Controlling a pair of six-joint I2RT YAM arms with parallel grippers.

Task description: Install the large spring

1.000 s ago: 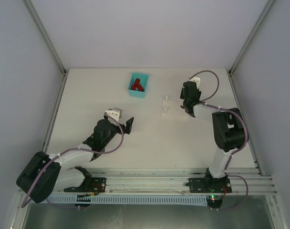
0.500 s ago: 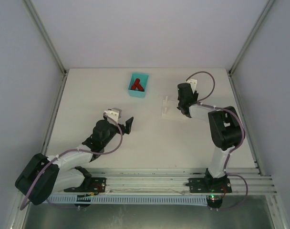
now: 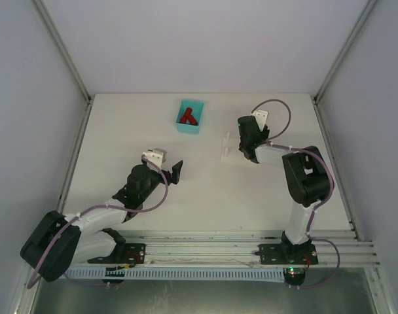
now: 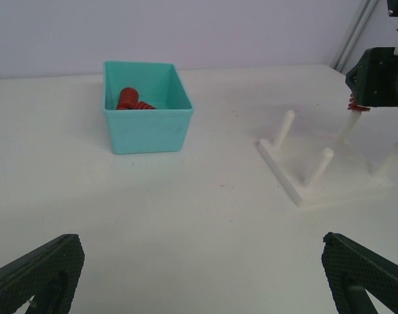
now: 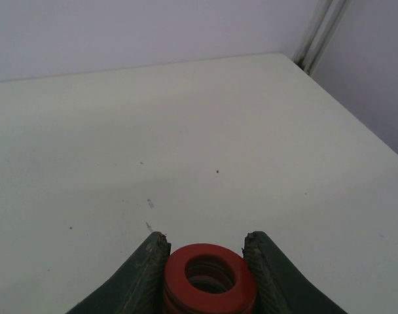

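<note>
On the tabletop (image 3: 120, 131), the left arm (image 3: 140, 183) idles with its jaws wide apart and empty. Ahead of it, a teal bin (image 4: 146, 131) holds spare red springs (image 4: 130, 99). Further right stands the white peg stand (image 4: 343, 186), all pegs bare. The right arm (image 3: 251, 134) has its jaws clamped on the large spring (image 5: 209, 278), poised at a rear peg's tip. The pickup looks done; threading it down and letting go remain.
</note>
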